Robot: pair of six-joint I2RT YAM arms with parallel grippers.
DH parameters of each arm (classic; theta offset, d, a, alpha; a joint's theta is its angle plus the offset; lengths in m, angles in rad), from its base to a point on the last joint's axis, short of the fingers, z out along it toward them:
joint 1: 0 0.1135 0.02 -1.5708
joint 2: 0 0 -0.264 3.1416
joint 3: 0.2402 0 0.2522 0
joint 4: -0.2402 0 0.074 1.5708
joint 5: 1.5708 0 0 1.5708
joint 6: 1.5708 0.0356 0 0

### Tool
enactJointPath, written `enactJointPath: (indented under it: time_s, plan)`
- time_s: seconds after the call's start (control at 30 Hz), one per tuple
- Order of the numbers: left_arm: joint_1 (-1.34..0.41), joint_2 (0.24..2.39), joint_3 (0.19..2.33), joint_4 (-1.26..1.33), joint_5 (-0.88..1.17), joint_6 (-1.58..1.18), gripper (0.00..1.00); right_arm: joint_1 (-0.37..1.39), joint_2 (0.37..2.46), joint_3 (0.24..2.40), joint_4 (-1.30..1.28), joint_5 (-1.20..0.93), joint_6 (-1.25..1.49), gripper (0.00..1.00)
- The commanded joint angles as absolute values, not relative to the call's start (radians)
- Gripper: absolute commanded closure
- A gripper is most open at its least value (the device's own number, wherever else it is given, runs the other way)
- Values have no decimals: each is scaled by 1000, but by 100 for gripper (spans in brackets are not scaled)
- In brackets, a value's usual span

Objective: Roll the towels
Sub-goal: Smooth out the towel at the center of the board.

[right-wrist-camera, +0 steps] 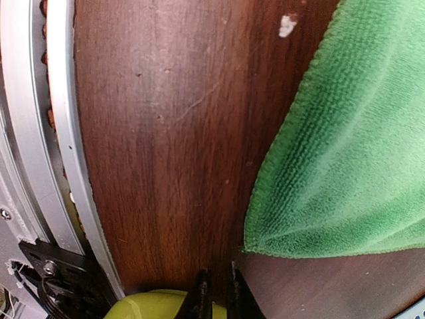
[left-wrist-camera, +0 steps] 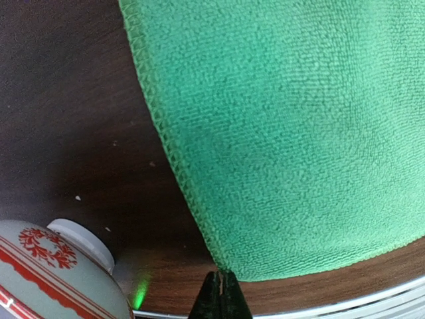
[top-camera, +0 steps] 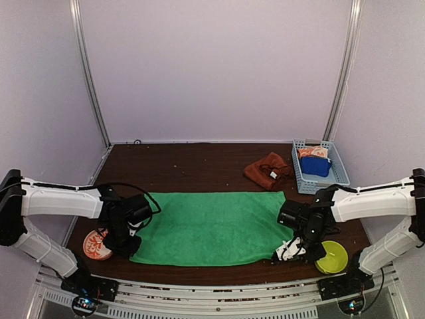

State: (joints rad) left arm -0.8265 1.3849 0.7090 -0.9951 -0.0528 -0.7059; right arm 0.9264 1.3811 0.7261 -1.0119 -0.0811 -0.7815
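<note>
The green towel [top-camera: 212, 226] lies spread flat across the middle of the table. Its near-left corner [left-wrist-camera: 229, 266] runs into the tips of my left gripper [left-wrist-camera: 224, 276], which is shut on that corner; in the top view this gripper [top-camera: 127, 249] is low at the towel's left end. My right gripper [right-wrist-camera: 218, 279] stands open by a narrow gap with only bare wood between its fingers. The towel's near-right corner [right-wrist-camera: 255, 247] lies just to the left of it, apart. In the top view the right gripper [top-camera: 289, 251] is beside that corner. The rust-red towel [top-camera: 269, 171] sits crumpled at the back right.
A red-and-white bowl [top-camera: 97, 244] [left-wrist-camera: 53, 279] sits left of my left gripper. A yellow-green dish [top-camera: 332, 258] [right-wrist-camera: 166, 306] sits just to the right of my right gripper. A blue basket [top-camera: 342, 171] with cloths stands at the back right. The metal table rail [right-wrist-camera: 66, 166] runs along the near edge.
</note>
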Motion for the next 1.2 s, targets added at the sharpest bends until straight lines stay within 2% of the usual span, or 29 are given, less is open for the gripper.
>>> enactJointPath:
  time_s: [0.0,0.23,0.43,0.5,0.63,0.8,0.93,1.17]
  plan:
    - [-829,1379,812,-1048,-110,-684,99,881,1318,773,-1028,-4,-777,89]
    - [-756,1440,983,-1029,-193,-596,99,713,1314,932,-1061,-65,-821,82]
    - [-604,1539,1090,-893,-190,-506,97,539,1445,1049,-853,-71,-669,82]
    - [-540,1562,1101,-838,-191,-475,87,501,1522,1075,-784,-42,-614,83]
    - [-424,1601,1108,-722,-149,-441,60,451,1620,1136,-678,-26,-523,80]
    - [-318,1657,1104,-581,-22,-417,44,442,1722,1231,-646,-11,-460,72]
    - [-286,1738,1126,-516,36,-400,38,424,1817,1324,-674,3,-425,70]
    - [-278,1819,1196,-524,27,-378,38,403,1932,1437,-744,20,-379,68]
